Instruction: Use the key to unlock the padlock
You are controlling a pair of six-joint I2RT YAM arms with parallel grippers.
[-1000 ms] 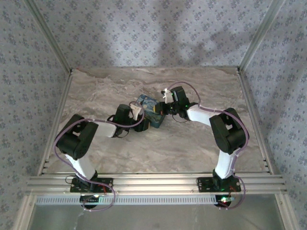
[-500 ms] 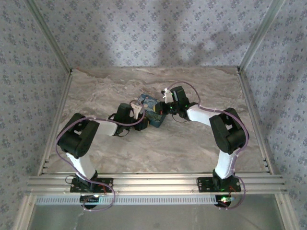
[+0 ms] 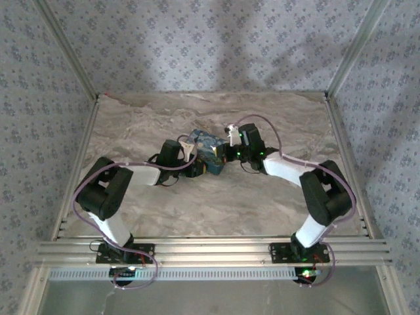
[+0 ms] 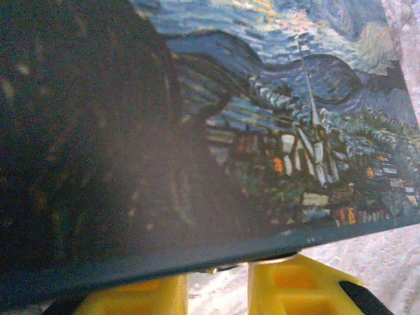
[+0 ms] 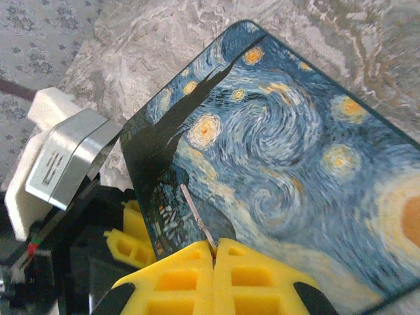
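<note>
The dark-blue Starry-Night box lies mid-table between both arms. My right gripper is shut on the key; its thin silvery blade sticks out from between the yellow fingers and is held above the box's painted lid. In the top view this gripper sits at the box's right side. My left gripper is at the box's left edge. Its yellow fingers stand slightly apart, their tips hidden under the box's rim. A small silvery bit shows there. The padlock is hidden.
The marble table is walled by patterned panels on three sides. An aluminium rail runs along the near edge above the arm bases. The left arm's wrist camera block sits close beside the box's corner.
My left gripper's fingers have drawn closer together and moved in against the box. The right arm's elbow has swung outward to the right, the gripper staying at the box with the key.
</note>
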